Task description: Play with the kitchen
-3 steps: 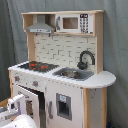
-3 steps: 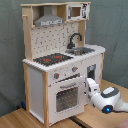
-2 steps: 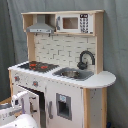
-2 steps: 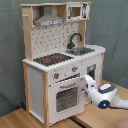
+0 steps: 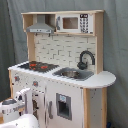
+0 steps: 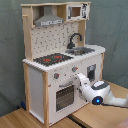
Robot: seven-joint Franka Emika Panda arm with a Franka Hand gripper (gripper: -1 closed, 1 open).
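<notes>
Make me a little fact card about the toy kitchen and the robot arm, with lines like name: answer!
toy: tall white and light-wood play kitchen
cooktop: black stovetop with red rings, on the counter
sink: metal basin with curved black faucet behind it
up top: grey hood and small white microwave
front: windowed oven door with round knobs above it
robot: white arm, its gripper at the oven front, beside the knobs
floor: wooden boards
</notes>
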